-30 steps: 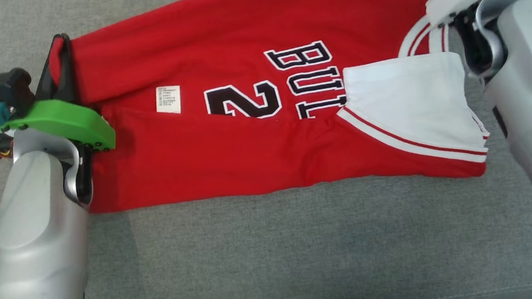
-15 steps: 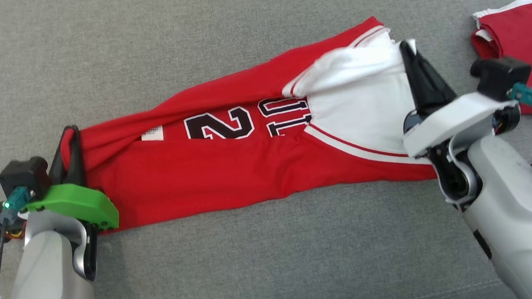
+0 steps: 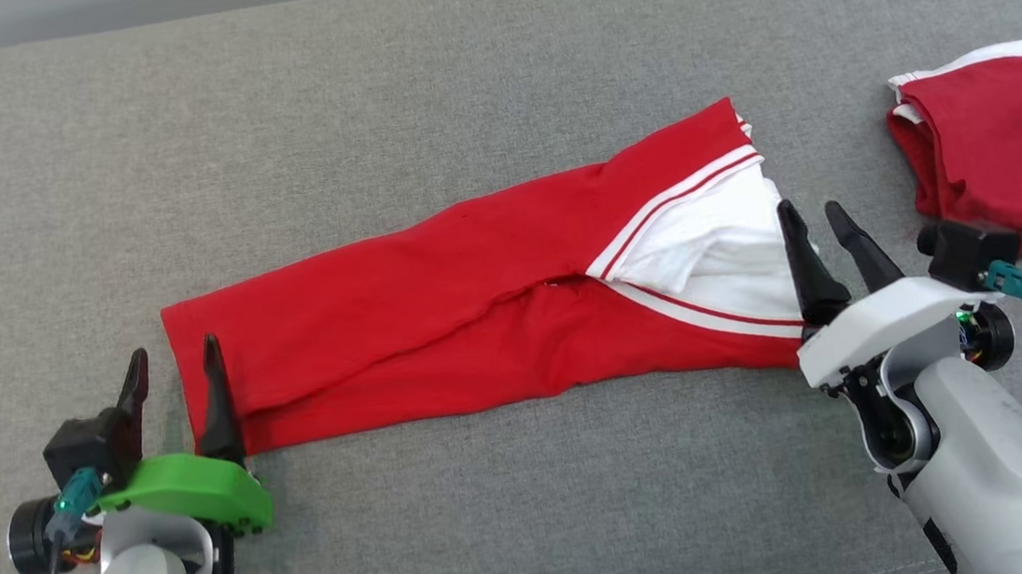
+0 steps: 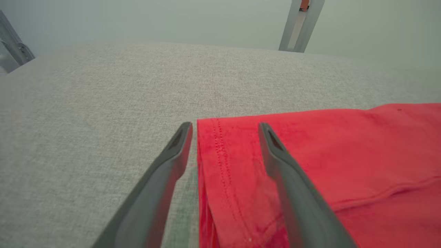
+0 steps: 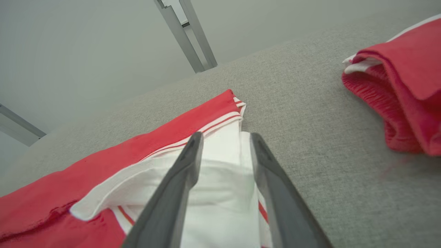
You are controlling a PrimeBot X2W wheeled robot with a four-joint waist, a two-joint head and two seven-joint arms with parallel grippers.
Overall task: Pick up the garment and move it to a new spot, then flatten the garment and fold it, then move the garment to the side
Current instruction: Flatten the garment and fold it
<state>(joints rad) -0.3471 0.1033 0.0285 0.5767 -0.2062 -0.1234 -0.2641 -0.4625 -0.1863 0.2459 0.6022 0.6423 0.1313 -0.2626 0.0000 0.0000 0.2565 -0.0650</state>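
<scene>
The red jersey [image 3: 440, 331] with white striped trim lies folded into a long narrow strip across the grey cushion [image 3: 453, 77]. Its lettering is hidden inside the fold. My left gripper [image 3: 170, 367] stands open at the strip's left end, one finger over the red hem [image 4: 220, 155], the other over bare cushion. My right gripper [image 3: 814, 225] is open at the right end, its fingers above the white sleeve part [image 5: 220, 186]. Neither holds cloth.
A second red garment [image 3: 1004, 146] with white edging lies bunched at the far right, a short way from my right gripper; it is also in the right wrist view [image 5: 406, 86]. Metal frame bars [image 5: 187, 32] stand beyond the cushion's back edge.
The upper half of the jersey was folded down over the lettering, making a narrower strip. Both grippers let go and drew back toward me, now open. The head camera has also shifted.
</scene>
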